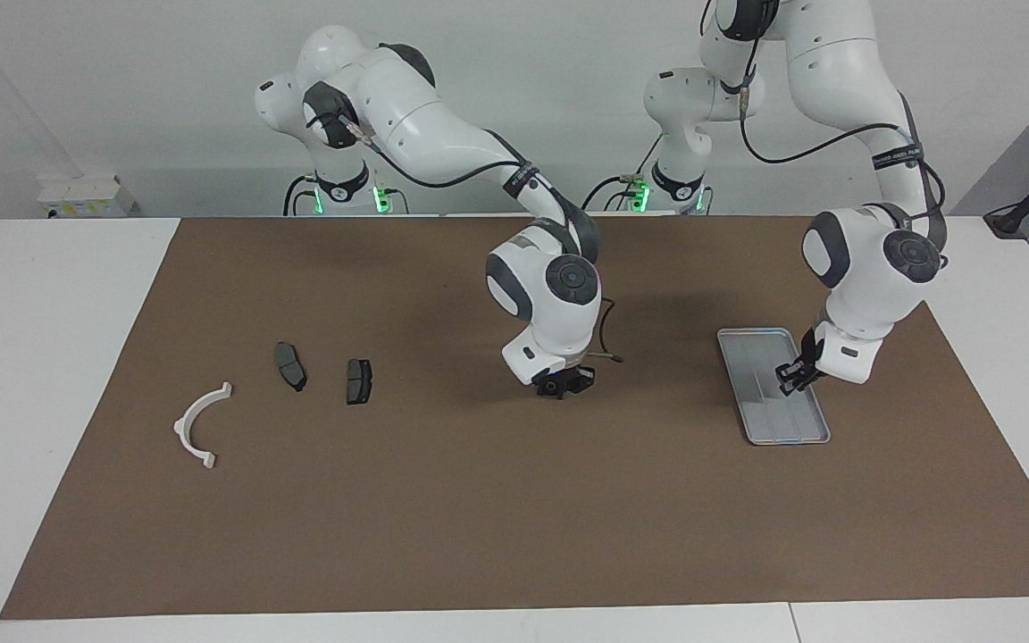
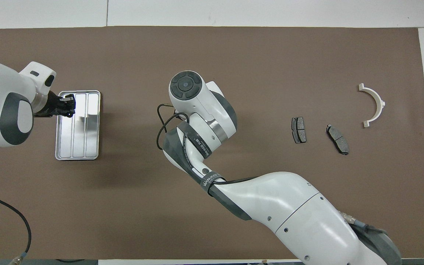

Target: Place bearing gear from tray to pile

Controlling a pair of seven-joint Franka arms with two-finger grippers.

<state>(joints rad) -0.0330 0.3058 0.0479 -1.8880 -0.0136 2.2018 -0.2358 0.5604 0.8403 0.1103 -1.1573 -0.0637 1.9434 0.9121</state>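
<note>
While the left gripper (image 1: 793, 379) is hovering over the tray (image 1: 751, 346), you cannot tell its jaw state; no gear is showing.

White table (image 1: 59, 357) under brown mat (image 1: 514, 518): tray (image 1: 751, 344), pile (image 1: 296, 366).

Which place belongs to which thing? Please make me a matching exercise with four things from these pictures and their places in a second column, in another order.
Things:
1. tray
2. white arc
3. left claw
4. right claw

Places:
A. over the brown mat, at the middle of the table
B. lying on the mat toward the left arm's end of the table
C. over the tray
D. toward the right arm's end of the table, farther from the robots than the two dark pads

Pairs: 1-B, 2-D, 3-C, 4-A
</note>
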